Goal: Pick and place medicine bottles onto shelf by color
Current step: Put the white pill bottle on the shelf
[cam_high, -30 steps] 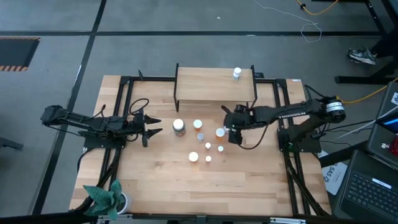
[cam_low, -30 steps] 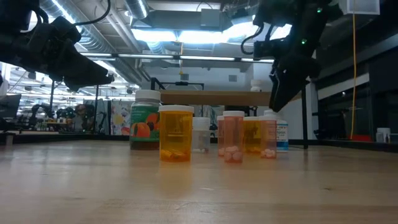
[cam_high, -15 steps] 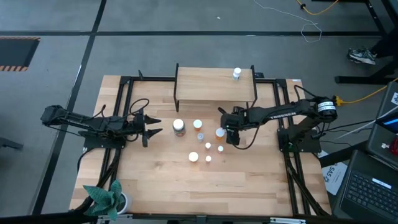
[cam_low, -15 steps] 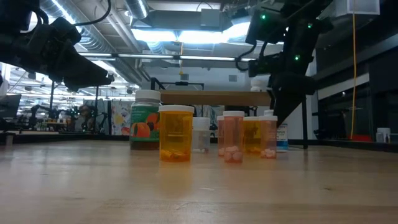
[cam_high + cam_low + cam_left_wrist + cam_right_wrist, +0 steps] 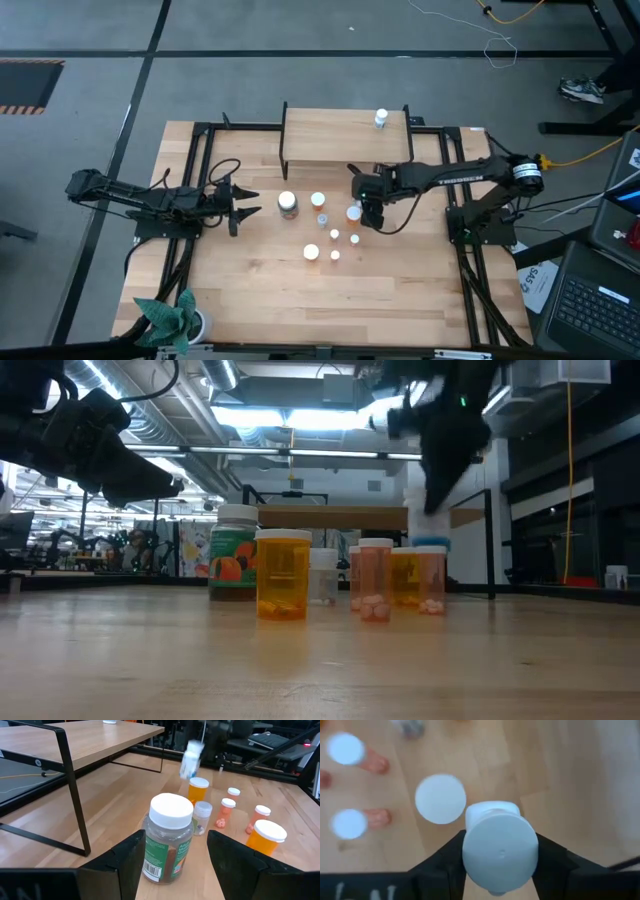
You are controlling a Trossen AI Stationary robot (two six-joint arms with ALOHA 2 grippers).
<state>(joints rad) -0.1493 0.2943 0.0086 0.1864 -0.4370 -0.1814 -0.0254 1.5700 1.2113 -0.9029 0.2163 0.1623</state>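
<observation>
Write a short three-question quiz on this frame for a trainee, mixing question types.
1. True or false: the right end effector is shut on a white bottle lifted off the table.
2. Multiple choice: how many bottles stand on the shelf in the high view? A) none B) one C) three
3. Fill in: the left end effector, open, faces a large bottle with a green label and a ____ cap.

Key:
1. True; the left wrist view shows it in the air above the orange bottles.
2. B; one small bottle near the shelf's back right corner.
3. White.
</observation>
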